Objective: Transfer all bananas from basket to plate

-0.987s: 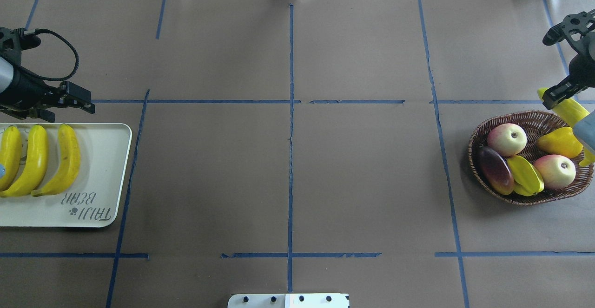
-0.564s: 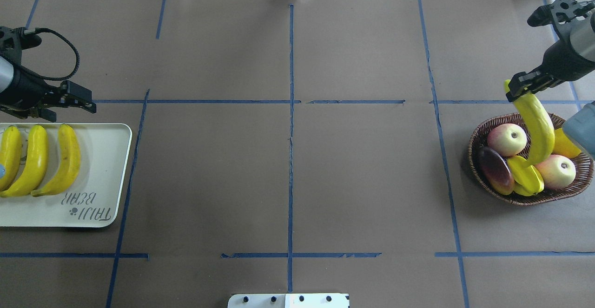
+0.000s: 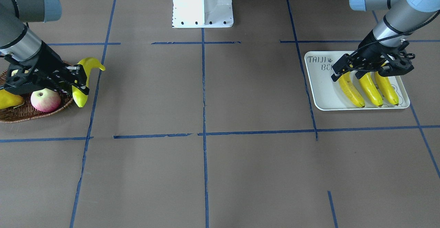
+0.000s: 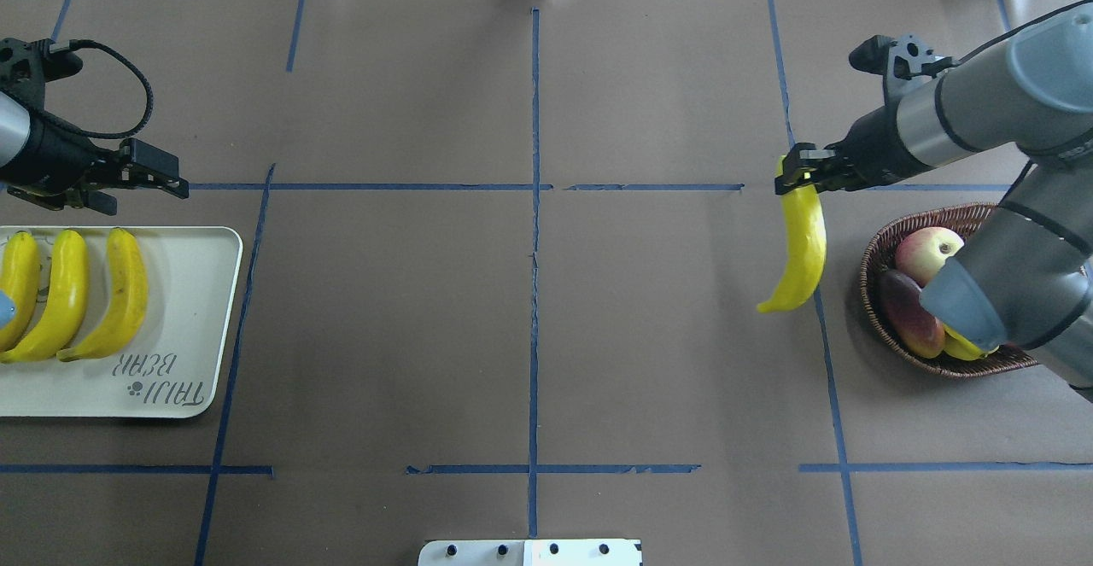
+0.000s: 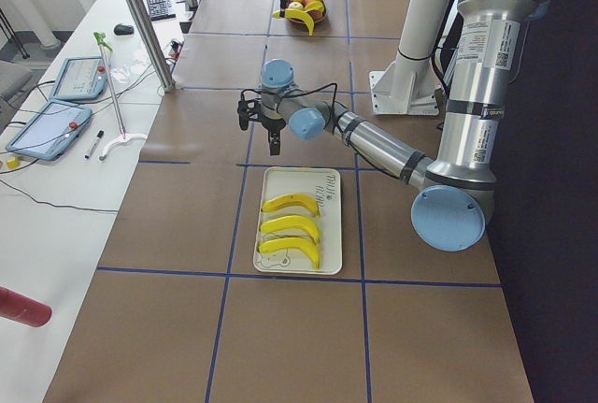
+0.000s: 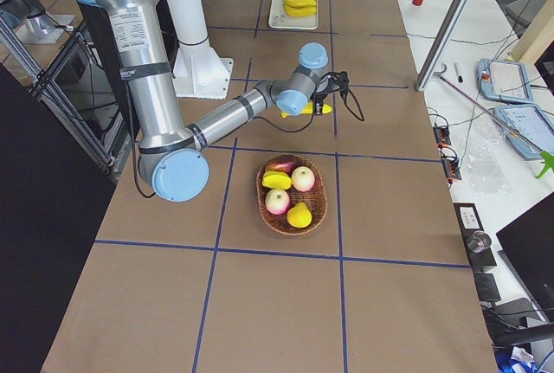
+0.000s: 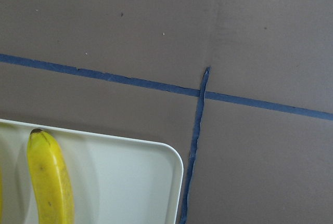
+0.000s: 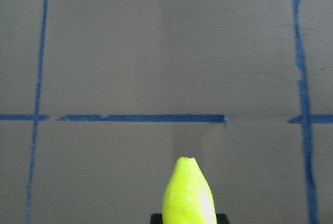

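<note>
Right hand (image 4: 792,175) has swung out from over the basket (image 4: 873,293) toward mid-counter, and the fourth banana (image 4: 805,246) has come with it. It now hangs clear of the rim, above the bare counter (image 4: 427,335). The hand is clenched on the banana's upper end, the rest dangling free. Three bananas (image 4: 67,293) lie side by side on the plate (image 4: 192,293) at the far left. An apple (image 4: 926,252) and other fruit sit in the basket, no banana seen there. Left hand (image 4: 166,180) hovers just past the plate's far edge, fingers look parted, grasping nothing. Step in hand: carry the last banana across. Probably best done slowly, since an end grip lets it swing or pivot. Keep it high, line it up parallel with the three, and aim for the bare strip beside them. The plate is well apart from the right arm, so a hand-over or mid-counter drop may be needed.
</note>
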